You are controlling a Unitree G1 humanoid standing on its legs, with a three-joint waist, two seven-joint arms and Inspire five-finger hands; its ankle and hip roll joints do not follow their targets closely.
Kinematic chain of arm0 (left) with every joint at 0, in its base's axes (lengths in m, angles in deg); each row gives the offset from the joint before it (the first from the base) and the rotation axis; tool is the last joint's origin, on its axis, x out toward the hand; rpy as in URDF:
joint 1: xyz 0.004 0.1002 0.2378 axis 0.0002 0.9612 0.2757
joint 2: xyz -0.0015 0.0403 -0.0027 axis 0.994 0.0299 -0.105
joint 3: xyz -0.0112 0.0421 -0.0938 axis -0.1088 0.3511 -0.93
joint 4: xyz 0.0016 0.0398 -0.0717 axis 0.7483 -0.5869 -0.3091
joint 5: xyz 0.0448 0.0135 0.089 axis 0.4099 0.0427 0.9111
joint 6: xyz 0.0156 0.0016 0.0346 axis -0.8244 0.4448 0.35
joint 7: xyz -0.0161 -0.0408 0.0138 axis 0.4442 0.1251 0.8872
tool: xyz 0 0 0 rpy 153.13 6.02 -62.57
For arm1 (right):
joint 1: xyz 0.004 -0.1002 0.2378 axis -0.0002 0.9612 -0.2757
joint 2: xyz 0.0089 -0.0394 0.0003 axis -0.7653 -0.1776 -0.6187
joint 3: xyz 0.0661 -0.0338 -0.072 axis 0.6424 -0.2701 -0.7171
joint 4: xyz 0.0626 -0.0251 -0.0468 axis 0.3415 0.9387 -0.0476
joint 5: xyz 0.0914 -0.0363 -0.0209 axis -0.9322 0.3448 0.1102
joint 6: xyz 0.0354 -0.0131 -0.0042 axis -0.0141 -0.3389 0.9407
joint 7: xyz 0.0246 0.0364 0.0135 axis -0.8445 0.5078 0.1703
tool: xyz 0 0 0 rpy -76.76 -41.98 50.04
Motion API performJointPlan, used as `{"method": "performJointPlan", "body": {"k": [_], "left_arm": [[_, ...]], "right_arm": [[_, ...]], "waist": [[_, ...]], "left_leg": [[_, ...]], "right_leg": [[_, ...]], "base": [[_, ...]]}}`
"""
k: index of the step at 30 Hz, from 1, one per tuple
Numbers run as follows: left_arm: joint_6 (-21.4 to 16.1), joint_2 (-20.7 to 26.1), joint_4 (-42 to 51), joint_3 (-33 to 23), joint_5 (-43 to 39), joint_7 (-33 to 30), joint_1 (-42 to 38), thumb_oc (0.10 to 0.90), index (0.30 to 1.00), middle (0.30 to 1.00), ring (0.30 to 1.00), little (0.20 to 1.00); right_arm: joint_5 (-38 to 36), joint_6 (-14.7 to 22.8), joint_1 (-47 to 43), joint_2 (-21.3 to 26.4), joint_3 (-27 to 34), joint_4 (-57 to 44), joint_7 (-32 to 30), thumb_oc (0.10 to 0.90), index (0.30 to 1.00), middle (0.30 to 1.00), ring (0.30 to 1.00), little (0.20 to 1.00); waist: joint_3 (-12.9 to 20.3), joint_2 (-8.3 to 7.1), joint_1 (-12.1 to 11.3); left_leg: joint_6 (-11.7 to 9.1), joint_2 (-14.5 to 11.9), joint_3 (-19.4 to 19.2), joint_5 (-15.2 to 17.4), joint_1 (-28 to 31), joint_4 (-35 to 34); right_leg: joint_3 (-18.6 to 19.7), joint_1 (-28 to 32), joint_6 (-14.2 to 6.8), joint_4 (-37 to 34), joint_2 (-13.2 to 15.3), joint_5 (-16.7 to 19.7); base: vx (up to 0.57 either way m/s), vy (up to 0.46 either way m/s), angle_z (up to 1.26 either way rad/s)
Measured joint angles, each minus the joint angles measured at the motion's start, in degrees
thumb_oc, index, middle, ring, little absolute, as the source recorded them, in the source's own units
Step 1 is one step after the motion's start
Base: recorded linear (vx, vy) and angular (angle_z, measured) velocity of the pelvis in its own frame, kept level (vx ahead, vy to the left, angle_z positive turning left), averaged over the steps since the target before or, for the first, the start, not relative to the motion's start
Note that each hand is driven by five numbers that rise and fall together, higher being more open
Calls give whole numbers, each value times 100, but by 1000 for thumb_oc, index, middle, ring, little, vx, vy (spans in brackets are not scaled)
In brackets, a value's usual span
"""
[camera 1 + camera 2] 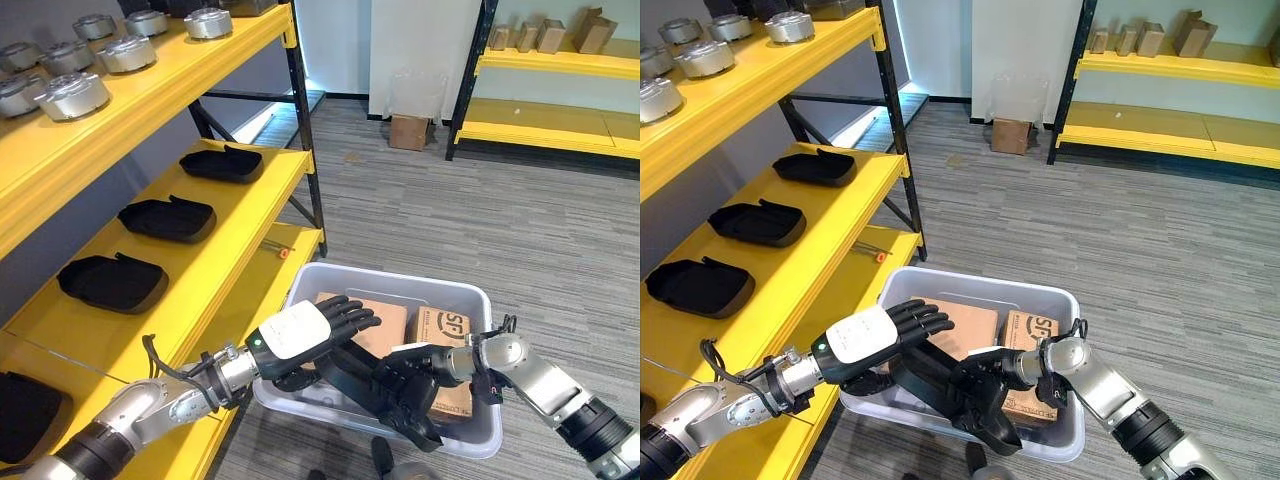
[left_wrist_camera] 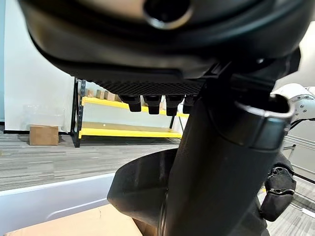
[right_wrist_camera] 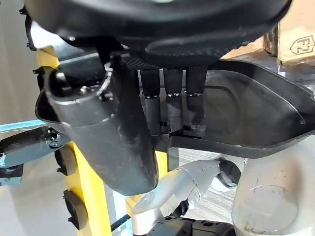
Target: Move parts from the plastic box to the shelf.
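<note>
Both hands over the plastic box [image 1: 455,292], one black part [image 1: 940,392] between them.
Right hand [image 1: 405,392] grasps it; left hand [image 1: 300,332] fingers straight; three matching parts at 10 o'clock.

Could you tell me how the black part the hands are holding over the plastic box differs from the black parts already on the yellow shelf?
The held black part is tilted above the plastic box, gripped by the right hand with the left hand flat over it; the shelf parts lie flat and untouched. The held one is alone; those on the yellow shelf form a row. All look like the same dark moulded shells.
</note>
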State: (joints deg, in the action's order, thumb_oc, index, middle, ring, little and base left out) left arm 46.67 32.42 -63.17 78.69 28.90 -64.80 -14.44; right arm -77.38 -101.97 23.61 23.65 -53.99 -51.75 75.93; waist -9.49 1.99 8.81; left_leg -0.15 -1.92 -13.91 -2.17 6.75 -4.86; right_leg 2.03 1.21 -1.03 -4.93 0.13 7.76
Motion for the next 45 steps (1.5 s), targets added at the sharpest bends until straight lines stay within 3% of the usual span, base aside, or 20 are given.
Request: {"method": "performJointPlan", "body": {"k": [13,21,28,45], "left_arm": [[-103,-24,9,533,-210,541,-276,900,1000,1000,1000,1000],[-96,-124,-41,783,-208,641,-463,900,1000,1000,1000,1000],[-87,-271,-113,1119,-196,675,-713,900,1000,1000,1000,1000],[-65,-516,-450,1143,-2,483,-720,900,1000,1000,1000,1000]], "right_arm": [[721,52,4,-1,-92,267,275,400,300,300,300,300],[1099,283,3,-22,-322,457,301,400,300,300,300,300],[1111,417,-39,-15,-452,652,274,400,300,300,300,300],[1120,484,-151,-46,-553,865,192,400,300,300,300,300]], "waist": [[1,36,94],[2,96,191],[5,101,218],[9,105,203]], "left_leg": [[0,1,-63,0,11,1],[2,0,-109,3,31,1],[2,-3,-135,3,37,1],[2,-1,-133,3,58,1]], "right_leg": [[40,-8,-5,2,-4,0],[60,3,-6,2,-7,1],[74,-1,-8,2,-11,4],[75,19,-14,3,-11,10]], "base": [[0,0,-1],[0,0,0],[0,0,0],[0,0,0]]}}
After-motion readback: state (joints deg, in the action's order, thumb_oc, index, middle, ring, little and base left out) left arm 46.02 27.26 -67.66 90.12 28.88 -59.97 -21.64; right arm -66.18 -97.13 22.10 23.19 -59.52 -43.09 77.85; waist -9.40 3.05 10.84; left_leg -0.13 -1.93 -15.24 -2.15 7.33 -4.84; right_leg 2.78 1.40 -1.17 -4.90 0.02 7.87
